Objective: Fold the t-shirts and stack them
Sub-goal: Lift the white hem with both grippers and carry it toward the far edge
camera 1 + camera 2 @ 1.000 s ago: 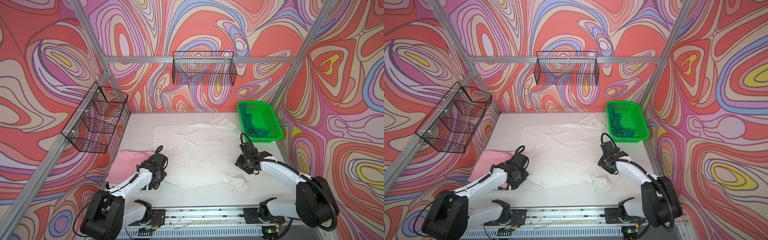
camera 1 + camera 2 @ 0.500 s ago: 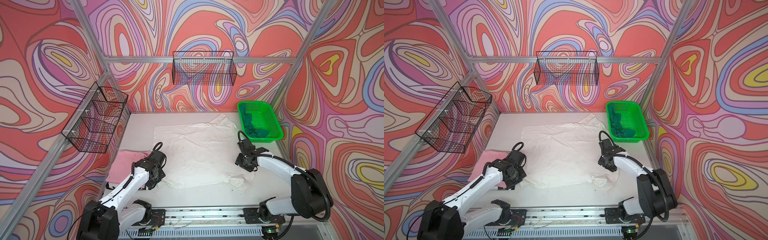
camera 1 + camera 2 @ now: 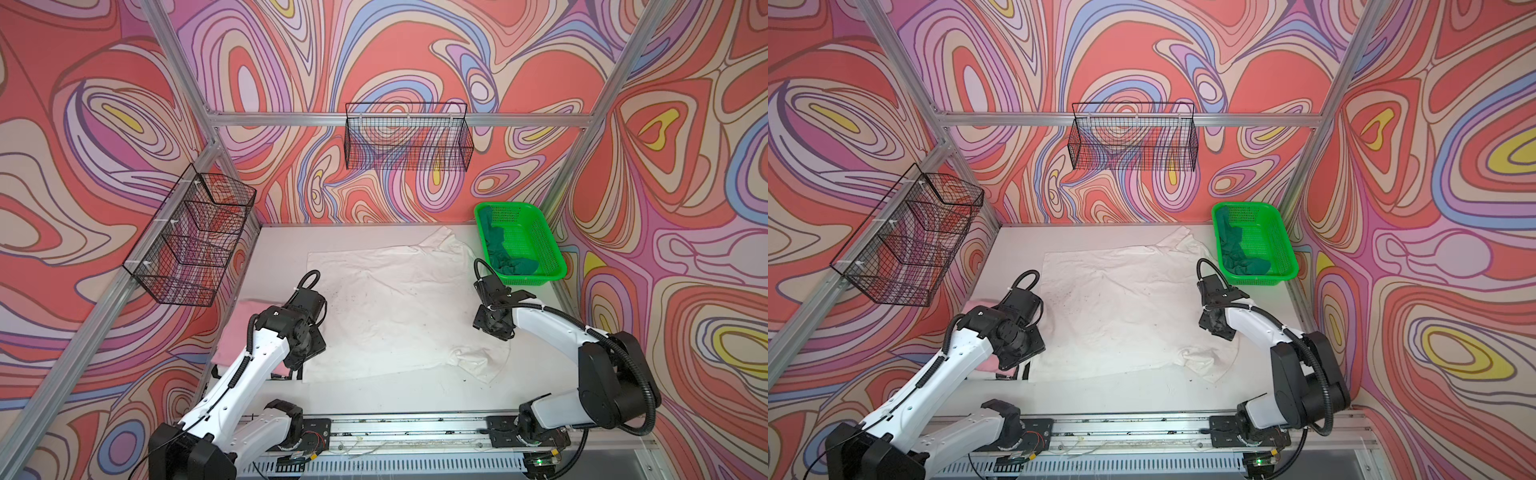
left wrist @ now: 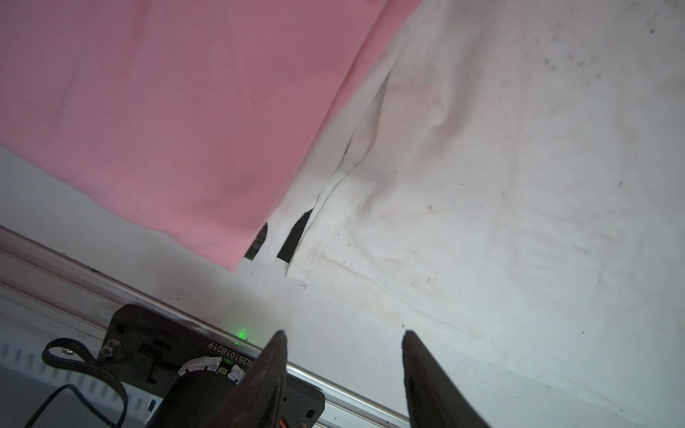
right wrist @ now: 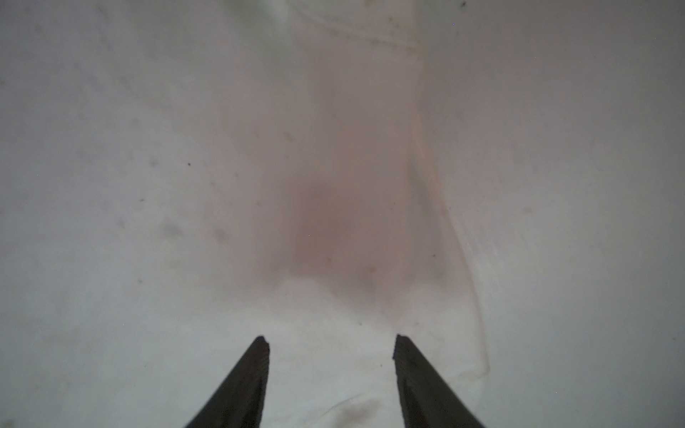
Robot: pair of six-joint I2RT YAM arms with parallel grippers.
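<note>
White shirt (image 3: 395, 307): spread flat mid-table, speckled with dark dirt; near-right sleeve bunched.
Pink shirt (image 4: 148, 111): folded flat at the left, just beside the white shirt's near-left edge; partly hidden by the left arm in both top views.
Green shirt (image 3: 505, 257): crumpled inside the basket (image 3: 532, 279), far right.
Left gripper (image 4: 343, 335): jaws spread, nothing between them; above the white shirt's near-left corner.
Right gripper (image 5: 330, 339): jaws spread, empty; low over the white shirt's right edge.
</note>
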